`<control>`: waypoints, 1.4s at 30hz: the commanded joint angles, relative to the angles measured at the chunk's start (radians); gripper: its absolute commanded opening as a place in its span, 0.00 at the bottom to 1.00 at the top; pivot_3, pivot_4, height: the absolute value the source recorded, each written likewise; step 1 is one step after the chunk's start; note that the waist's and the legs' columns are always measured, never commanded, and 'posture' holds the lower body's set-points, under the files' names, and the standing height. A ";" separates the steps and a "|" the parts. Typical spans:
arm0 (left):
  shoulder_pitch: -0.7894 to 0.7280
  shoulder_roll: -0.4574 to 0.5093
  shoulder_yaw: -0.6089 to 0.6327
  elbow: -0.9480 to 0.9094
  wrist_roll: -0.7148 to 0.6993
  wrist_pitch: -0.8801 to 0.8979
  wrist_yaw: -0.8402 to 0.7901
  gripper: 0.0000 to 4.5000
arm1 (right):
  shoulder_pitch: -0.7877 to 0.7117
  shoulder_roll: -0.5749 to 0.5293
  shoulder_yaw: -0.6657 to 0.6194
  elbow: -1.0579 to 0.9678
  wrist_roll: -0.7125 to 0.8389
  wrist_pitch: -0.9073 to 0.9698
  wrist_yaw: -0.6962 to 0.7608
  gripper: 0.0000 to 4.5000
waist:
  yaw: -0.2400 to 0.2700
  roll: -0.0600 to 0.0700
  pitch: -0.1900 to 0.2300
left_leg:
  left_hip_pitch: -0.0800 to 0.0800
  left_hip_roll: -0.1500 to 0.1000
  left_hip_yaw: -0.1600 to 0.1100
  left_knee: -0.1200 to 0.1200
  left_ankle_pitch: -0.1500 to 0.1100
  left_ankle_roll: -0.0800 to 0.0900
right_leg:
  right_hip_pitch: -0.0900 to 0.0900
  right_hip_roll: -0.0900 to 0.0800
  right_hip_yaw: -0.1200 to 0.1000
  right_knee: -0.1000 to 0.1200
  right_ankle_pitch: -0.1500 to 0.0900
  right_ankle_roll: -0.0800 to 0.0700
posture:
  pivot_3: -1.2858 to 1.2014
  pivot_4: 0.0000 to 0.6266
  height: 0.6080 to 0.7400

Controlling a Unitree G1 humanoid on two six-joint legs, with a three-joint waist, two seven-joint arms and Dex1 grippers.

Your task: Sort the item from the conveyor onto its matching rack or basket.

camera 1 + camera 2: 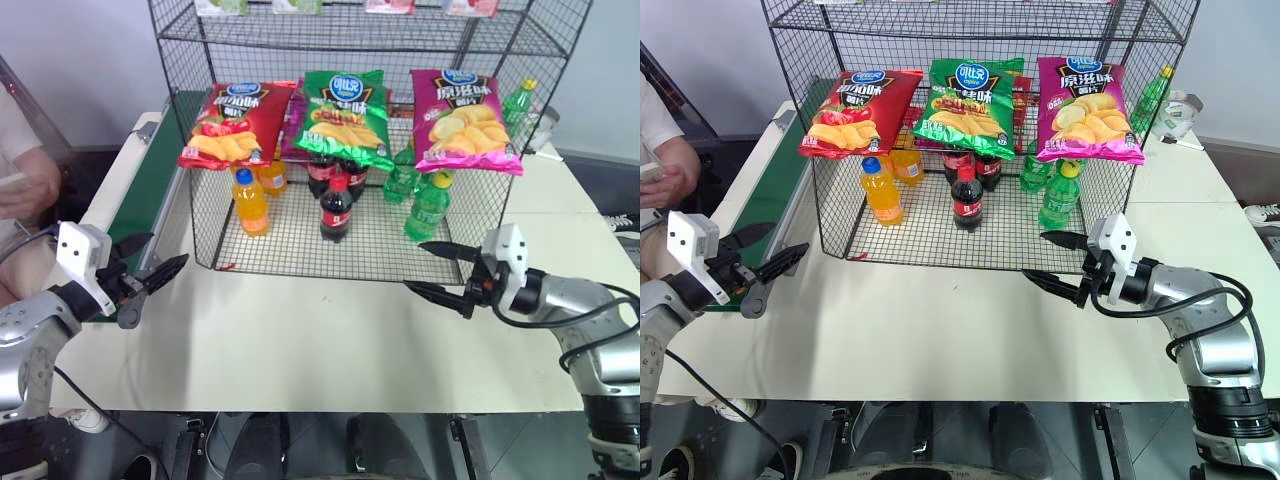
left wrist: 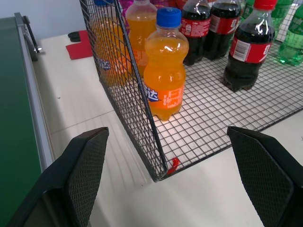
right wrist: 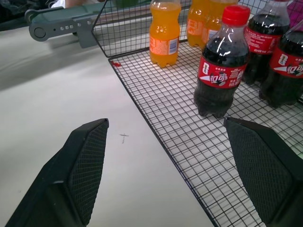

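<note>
The item, a green crisp bag (image 1: pixel 345 115), lies on a tier of the black wire rack (image 1: pixel 290 245), between a red crisp bag (image 1: pixel 235 125) and a magenta crisp bag (image 1: pixel 462 120). The dark green conveyor (image 1: pixel 150 190) runs along the rack's left side, and the stretch of belt in view is bare. My left gripper (image 1: pixel 170 250) hovers open and empty beside the rack's front left corner, near the conveyor's rail. My right gripper (image 1: pixel 413 265) hangs open and empty over the table, just in front of the rack's front right edge.
Orange soda bottles (image 2: pixel 164 66), cola bottles (image 3: pixel 221 64) and green bottles (image 1: pixel 430 205) stand on the rack's bottom tier. A person's hand (image 1: pixel 25 185) rests at the far left beyond the conveyor. Pale table (image 1: pixel 300 340) stretches between both grippers.
</note>
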 commanded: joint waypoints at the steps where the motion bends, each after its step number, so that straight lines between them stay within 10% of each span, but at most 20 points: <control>1: 0.006 0.012 0.021 -0.029 -0.001 0.000 -0.001 0.95 | 0.002 -0.009 -0.003 -0.026 0.007 -0.012 -0.002 0.90 | 0.000 0.000 0.000 | 0.000 0.000 0.000 0.000 0.000 0.000 | 0.000 0.000 0.000 0.000 0.000 0.000 | 0.52 0.24 0.99; 42: -0.052 0.002 0.027 0.031 0.010 0.034 0.006 0.95 | -0.009 0.007 0.035 -0.038 0.009 0.023 -0.097 0.90 | 0.000 0.000 0.000 | 0.000 0.000 0.000 0.005 0.000 0.000 | 0.000 0.001 0.000 0.004 0.000 0.000 | 0.52 0.24 0.99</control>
